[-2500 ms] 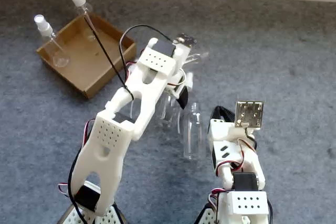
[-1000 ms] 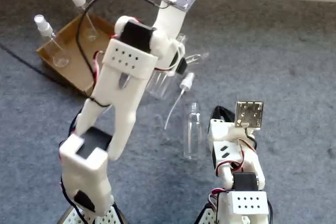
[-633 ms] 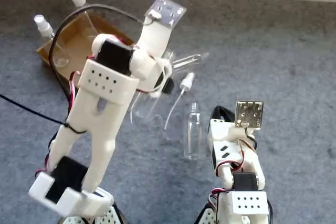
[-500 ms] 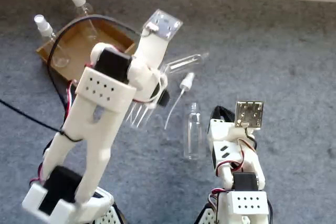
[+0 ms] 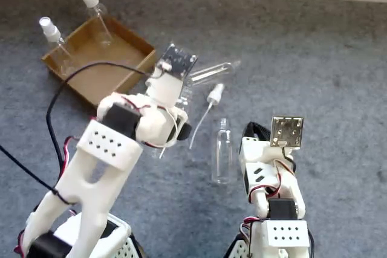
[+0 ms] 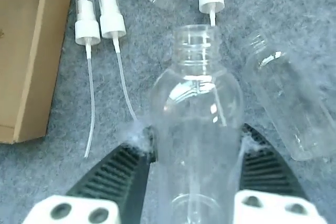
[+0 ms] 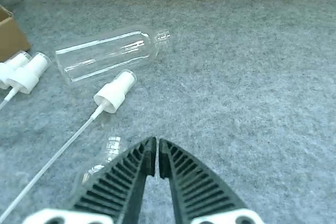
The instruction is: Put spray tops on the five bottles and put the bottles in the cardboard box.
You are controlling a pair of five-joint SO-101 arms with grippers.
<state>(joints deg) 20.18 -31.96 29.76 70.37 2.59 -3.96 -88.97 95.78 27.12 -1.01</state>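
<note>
Beside cardboard box [image 6: 23,51], 2 spray tops [image 6: 112,22], bottle [image 6: 197,103] in left jaws

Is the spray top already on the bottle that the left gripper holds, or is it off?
Off. The bottle in the left gripper has a bare, open neck; three spray tops lie loose on the carpet.

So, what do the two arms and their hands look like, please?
The left arm and right arm are white plastic shells with rows of small round holes and black motors at the joints. A black cable loops off the left arm; thin red and white wires show on the right arm. The left hand and right hand have black ribbed fingers on white bases.
</note>
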